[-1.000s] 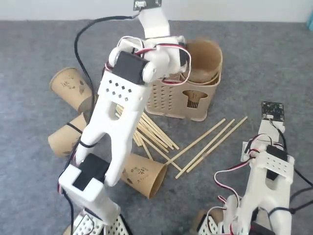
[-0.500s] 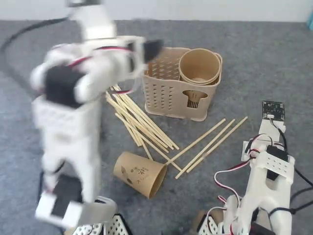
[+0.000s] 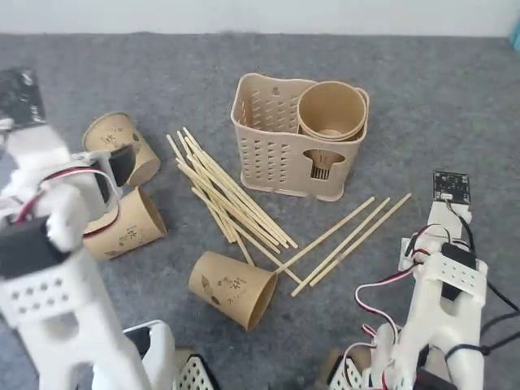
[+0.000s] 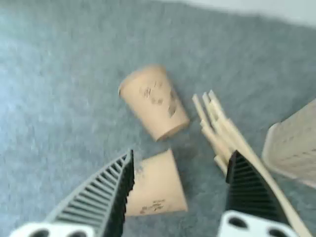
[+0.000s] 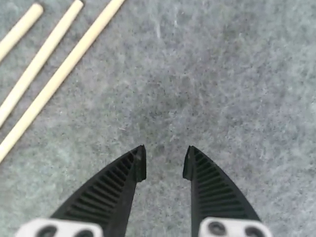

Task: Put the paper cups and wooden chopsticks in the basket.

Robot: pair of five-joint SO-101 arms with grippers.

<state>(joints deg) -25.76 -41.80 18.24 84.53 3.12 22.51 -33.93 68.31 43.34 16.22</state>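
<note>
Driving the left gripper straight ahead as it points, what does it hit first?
Probably the nearer paper cup, lying on its side, framed by the open jaws of the left gripper; depth is unclear.

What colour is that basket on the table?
The basket is pale beige, with rows of small holes in its walls, clearest in the high view.

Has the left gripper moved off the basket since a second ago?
Yes. The left gripper swung from over the beige perforated plastic basket leftward, to above two brown paper cups.
</note>
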